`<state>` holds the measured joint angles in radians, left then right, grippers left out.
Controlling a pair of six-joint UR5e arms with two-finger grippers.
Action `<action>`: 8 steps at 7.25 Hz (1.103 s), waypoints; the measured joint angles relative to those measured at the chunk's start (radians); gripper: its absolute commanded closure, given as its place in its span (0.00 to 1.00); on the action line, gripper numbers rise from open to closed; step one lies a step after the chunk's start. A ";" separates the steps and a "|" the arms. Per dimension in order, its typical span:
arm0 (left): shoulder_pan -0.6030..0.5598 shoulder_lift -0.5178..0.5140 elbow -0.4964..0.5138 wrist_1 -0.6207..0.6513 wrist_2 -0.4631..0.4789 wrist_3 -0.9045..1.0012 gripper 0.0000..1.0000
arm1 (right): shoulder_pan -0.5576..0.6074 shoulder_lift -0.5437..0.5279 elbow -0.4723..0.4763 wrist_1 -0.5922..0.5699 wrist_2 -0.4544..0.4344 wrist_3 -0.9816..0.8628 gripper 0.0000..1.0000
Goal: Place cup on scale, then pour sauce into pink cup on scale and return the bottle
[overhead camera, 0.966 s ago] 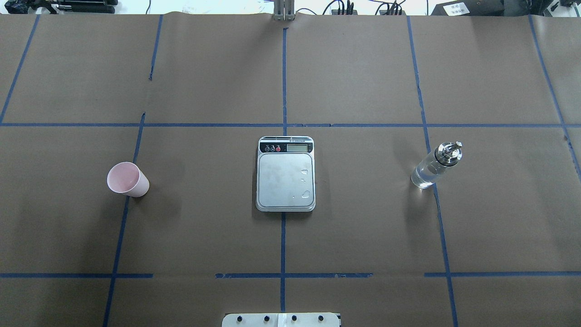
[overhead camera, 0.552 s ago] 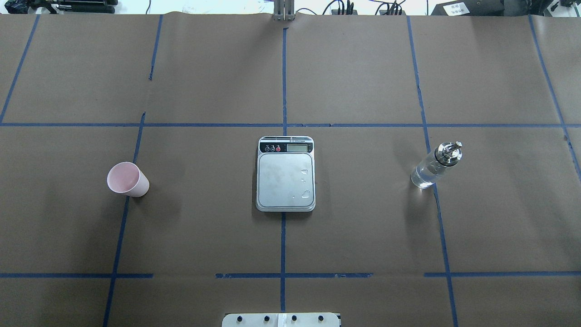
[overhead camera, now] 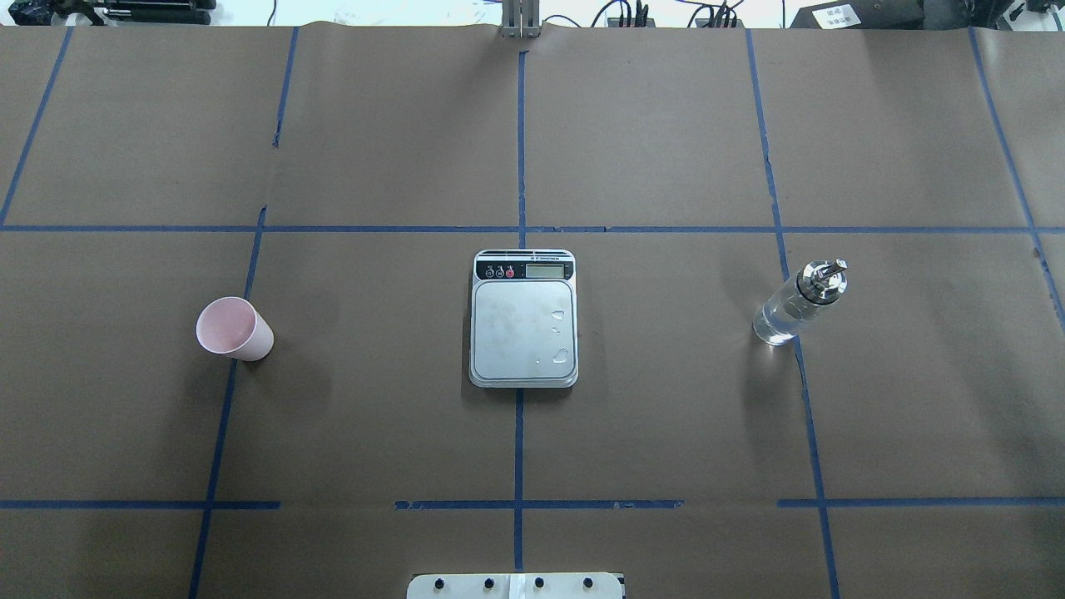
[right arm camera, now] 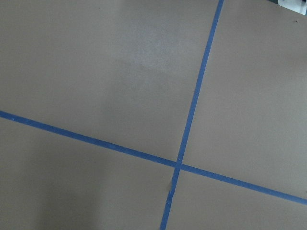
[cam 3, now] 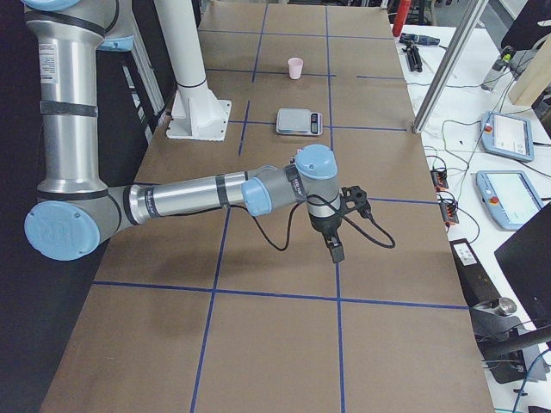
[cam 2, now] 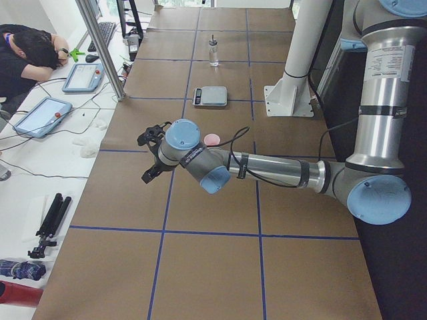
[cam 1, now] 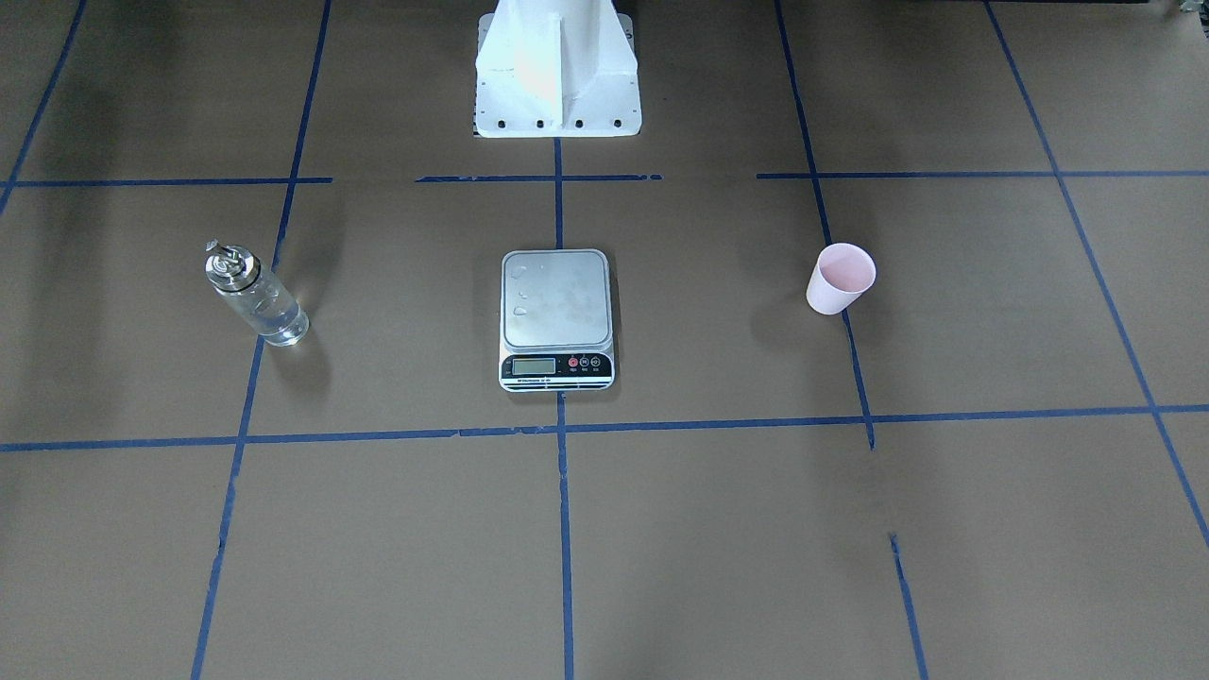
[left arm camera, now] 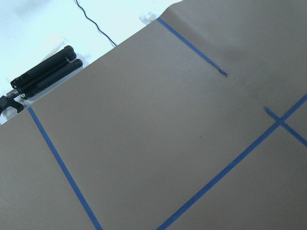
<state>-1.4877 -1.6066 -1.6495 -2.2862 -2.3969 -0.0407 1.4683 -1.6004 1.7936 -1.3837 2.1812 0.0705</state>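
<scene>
Brown table point(overhead camera: 666, 416), pink cup point(overhead camera: 235, 329) upright, clear sauce point(overhead camera: 777, 321) in glass bottle point(overhead camera: 799, 299)

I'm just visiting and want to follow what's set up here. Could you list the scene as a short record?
cup: pink, upright, on the table at the robot's left, not on the scale
scale: centre of table, platform bare except a few droplets
bottle: upright at the robot's right, clear liquid inside
left gripper: above bare table, away from the cup; open
right gripper: likewise, away from the bottle
</scene>
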 measured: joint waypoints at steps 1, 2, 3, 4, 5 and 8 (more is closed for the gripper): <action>0.029 -0.010 -0.019 -0.031 0.002 -0.108 0.00 | 0.000 0.001 -0.006 0.005 0.022 0.026 0.00; 0.088 -0.011 -0.050 -0.079 0.006 -0.198 0.00 | 0.000 0.002 -0.010 0.009 0.054 0.037 0.00; 0.164 -0.005 -0.075 -0.122 0.020 -0.302 0.00 | 0.000 0.002 -0.011 0.014 0.073 0.040 0.00; 0.252 0.009 -0.107 -0.141 0.084 -0.435 0.00 | 0.000 0.002 -0.013 0.018 0.081 0.041 0.00; 0.352 0.039 -0.152 -0.145 0.210 -0.574 0.01 | 0.000 0.000 -0.013 0.019 0.084 0.041 0.00; 0.633 0.103 -0.228 -0.067 0.514 -0.921 0.51 | 0.000 -0.006 -0.013 0.022 0.085 0.041 0.00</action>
<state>-0.8549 -1.5040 -1.8773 -2.3527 -1.8825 -0.9612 1.4683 -1.6067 1.7809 -1.3616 2.2664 0.1120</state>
